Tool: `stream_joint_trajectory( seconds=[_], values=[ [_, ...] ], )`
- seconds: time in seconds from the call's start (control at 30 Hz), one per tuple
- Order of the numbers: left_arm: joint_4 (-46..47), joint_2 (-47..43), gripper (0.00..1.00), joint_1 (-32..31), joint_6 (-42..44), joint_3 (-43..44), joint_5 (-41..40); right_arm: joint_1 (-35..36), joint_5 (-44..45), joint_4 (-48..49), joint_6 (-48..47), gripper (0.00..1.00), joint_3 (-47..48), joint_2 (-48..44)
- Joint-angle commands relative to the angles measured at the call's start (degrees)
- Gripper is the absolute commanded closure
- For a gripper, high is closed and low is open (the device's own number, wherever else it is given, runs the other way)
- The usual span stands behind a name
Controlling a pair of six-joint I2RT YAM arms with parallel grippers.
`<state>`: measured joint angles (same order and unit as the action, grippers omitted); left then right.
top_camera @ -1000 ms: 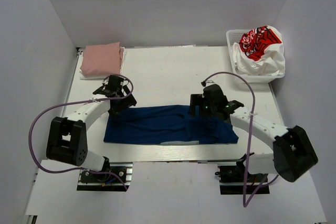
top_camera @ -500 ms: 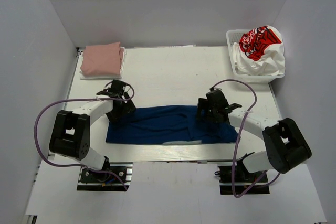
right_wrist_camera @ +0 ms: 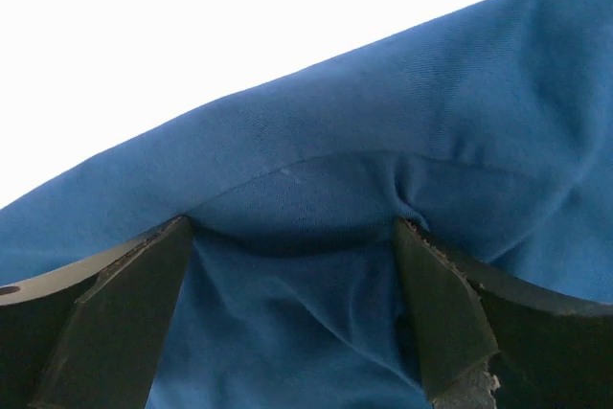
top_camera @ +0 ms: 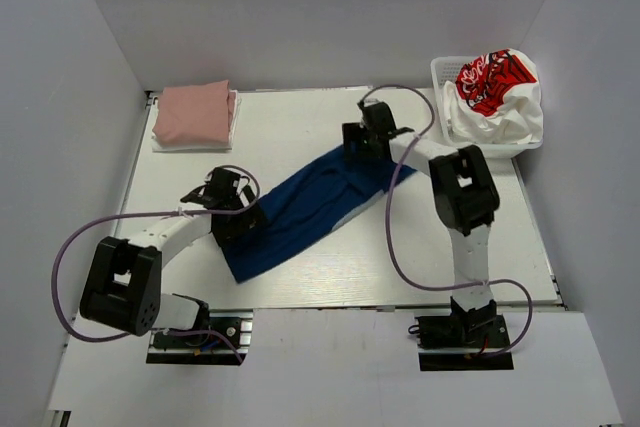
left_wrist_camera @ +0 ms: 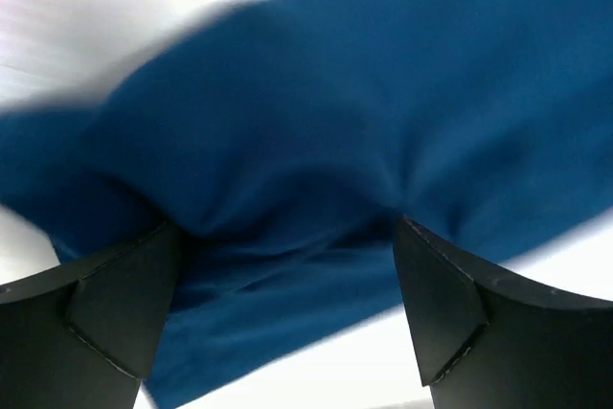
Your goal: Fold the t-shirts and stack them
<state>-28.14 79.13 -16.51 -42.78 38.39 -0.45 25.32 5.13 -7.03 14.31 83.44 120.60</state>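
The navy t-shirt (top_camera: 300, 212) lies as a long strip running diagonally across the table, from near left to far right. My left gripper (top_camera: 228, 215) sits on its near-left end. My right gripper (top_camera: 366, 143), arm stretched far out, sits on its far-right end. In the left wrist view the fingers (left_wrist_camera: 115, 304) stand wide apart, tips dug into puckered navy cloth (left_wrist_camera: 316, 122). The right wrist view shows the same: fingers (right_wrist_camera: 450, 313) apart on the navy cloth (right_wrist_camera: 316, 198). A folded dusty-pink t-shirt (top_camera: 195, 113) lies at the far left. White t-shirts with red print (top_camera: 497, 92) fill the basket.
The white lattice basket (top_camera: 440, 72) stands at the far right corner. A white folded layer shows under the pink t-shirt. Grey walls enclose the table on three sides. Purple cables loop from both arms over the table.
My right gripper swept from the near right to the far middle, dragging the navy t-shirt's right end with it. The shirt turned from level to diagonal. My left gripper barely moved.
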Motion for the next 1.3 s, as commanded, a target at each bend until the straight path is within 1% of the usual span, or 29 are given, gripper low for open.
stream_joint_trajectory(
  seconds=[0.0,0.03,0.07,0.13,0.17,0.2,0.23,0.27,0.3,0.37,0.4,0.43,0.47,0.5,0.53,0.57,0.6,0.7,0.73,0.83,0.87,0.93,0.97,1.0,1.03,1.07,1.13,1.17,1.27],
  values=[
    [-5.51,5.07,0.00,-5.54,1.37,-8.33,25.55,-0.01,-12.92,-4.91,-11.21,0.10,13.96,7.89],
    [-6.65,5.07,0.00,-6.77,2.26,-7.46,25.58,0.17,-15.47,-5.01,-12.45,0.10,15.51,10.16],
    [-10.41,3.85,0.00,-8.87,2.96,-5.02,25.06,0.25,-16.02,-4.40,-12.98,0.10,16.66,10.45],
    [-15.52,0.51,0.00,-10.29,5.25,-1.23,18.23,-0.09,-17.17,-3.17,-13.07,0.10,17.99,9.40],
    [-20.33,-0.55,0.00,-10.29,5.86,3.48,14.81,-0.18,-16.91,-1.95,-12.64,0.10,17.64,6.44],
    [-22.46,-1.43,0.00,-10.90,5.87,6.14,7.03,-0.01,-15.86,-1.15,-13.16,0.10,14.94,5.01],
    [-24.14,-1.96,0.00,-10.91,5.87,8.60,3.47,0.25,-14.72,-0.54,-13.34,0.10,13.52,3.43],
    [-25.46,-2.49,0.00,-11.52,5.87,12.89,0.48,0.25,-13.92,1.03,-13.16,0.10,11.07,-0.85],
    [-26.78,-2.49,0.00,-11.52,5.87,14.59,-4.42,0.25,-13.04,2.18,-13.08,0.10,9.91,-2.19],
    [-26.79,-1.97,0.00,-12.05,5.87,17.66,-7.19,0.43,-11.64,2.11,-11.76,0.10,7.80,-5.26],
    [-24.96,-1.27,0.00,-12.05,6.57,17.68,-7.89,0.34,-11.54,1.15,-10.02,0.10,7.44,-6.68],
    [-24.16,-0.65,0.00,-12.66,7.97,18.38,-6.25,0.43,-10.85,0.01,-9.30,0.10,6.83,-7.91],
    [-23.63,-0.04,0.00,-12.67,8.50,18.39,-4.75,0.43,-9.79,-0.87,-5.64,0.10,6.56,-8.35],
    [-22.50,0.58,0.00,-13.36,8.51,18.39,-3.26,0.43,-9.52,-3.75,-4.30,0.10,6.39,-8.88],
    [-21.70,1.45,0.00,-14.15,7.99,17.43,-2.55,0.34,-7.78,-4.74,-2.63,0.10,5.34,-9.58],
    [-21.00,1.98,0.00,-14.68,7.98,16.72,-1.93,0.43,-7.50,-5.71,1.56,0.10,4.72,-9.94],
    [-20.99,2.60,0.00,-14.69,7.28,16.19,-1.93,0.43,-7.41,-7.20,2.82,0.10,4.19,-10.90],
    [-20.29,6.29,0.17,-16.96,6.22,14.79,-1.14,1.04,-7.58,-6.78,7.13,0.10,-0.98,-11.61],
    [-19.42,7.25,0.31,-18.10,6.22,14.00,-0.44,1.22,-7.50,-6.51,8.45,0.10,-1.69,-11.70],
    [-17.22,10.68,0.51,-20.13,5.61,12.68,1.50,1.66,-6.80,-7.30,10.21,0.10,-2.84,-10.04],
    [-16.25,11.47,0.60,-21.44,5.61,12.67,1.50,1.75,-6.88,-7.73,10.56,0.10,-2.41,-9.16],
    [-15.72,13.76,0.64,-22.94,5.08,12.15,2.12,1.92,-6.62,-7.91,11.26,0.10,-1.79,-6.27],
    [-15.02,14.55,0.66,-24.43,5.08,12.15,2.81,1.84,-6.62,-9.65,11.44,0.10,0.39,-5.12],
    [-15.01,15.34,0.66,-25.14,4.47,12.15,2.82,1.84,-6.71,-10.54,11.53,0.10,1.45,-4.15],
    [-15.01,16.92,0.66,-25.93,4.46,12.75,3.34,1.84,-6.53,-11.94,11.80,0.10,2.33,-0.66],
    [-15.01,17.71,0.66,-26.63,4.46,12.76,3.87,1.58,-6.62,-13.44,11.89,0.10,5.65,0.59],
    [-15.54,19.12,0.66,-28.83,3.94,14.07,4.66,1.66,-6.88,-15.11,11.97,0.10,7.78,4.10],
    [-16.15,20.26,0.66,-29.53,3.94,14.08,5.54,1.66,-6.97,-15.73,11.97,0.10,10.58,6.47],
    [-16.16,22.02,0.63,-32.70,3.41,16.53,8.00,1.66,-8.03,-17.40,11.80,0.10,16.55,12.09]
  ],
)
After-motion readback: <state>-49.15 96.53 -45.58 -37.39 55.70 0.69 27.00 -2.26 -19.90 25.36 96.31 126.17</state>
